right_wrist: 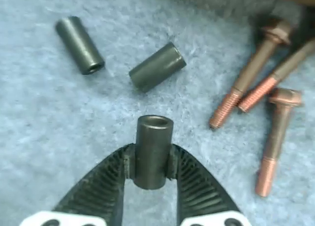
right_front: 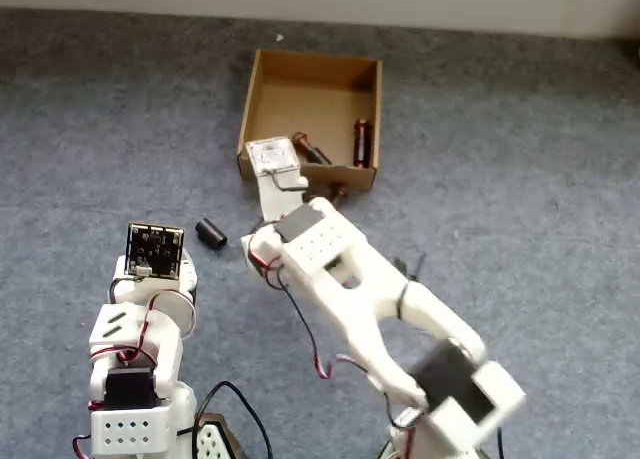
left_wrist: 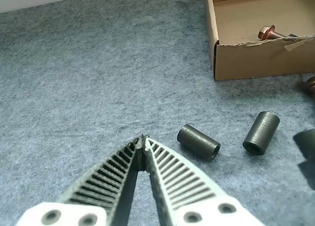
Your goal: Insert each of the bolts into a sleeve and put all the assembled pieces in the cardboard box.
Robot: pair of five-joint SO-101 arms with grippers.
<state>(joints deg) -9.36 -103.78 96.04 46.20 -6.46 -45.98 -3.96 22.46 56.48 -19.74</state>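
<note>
My right gripper is shut on a dark sleeve, held just above the grey carpet. Two more sleeves lie loose beyond it, and three copper bolts lie beside them. My left gripper is shut on nothing, low over the carpet, with two sleeves lying just past its tips. The cardboard box stands at the back and holds two assembled pieces. The right arm stretches to the box's front wall.
Grey carpet covers the whole table. One sleeve lies between the two arms. A bolt head pokes out by the box's front wall. The left arm stands at the lower left, with open carpet on both far sides.
</note>
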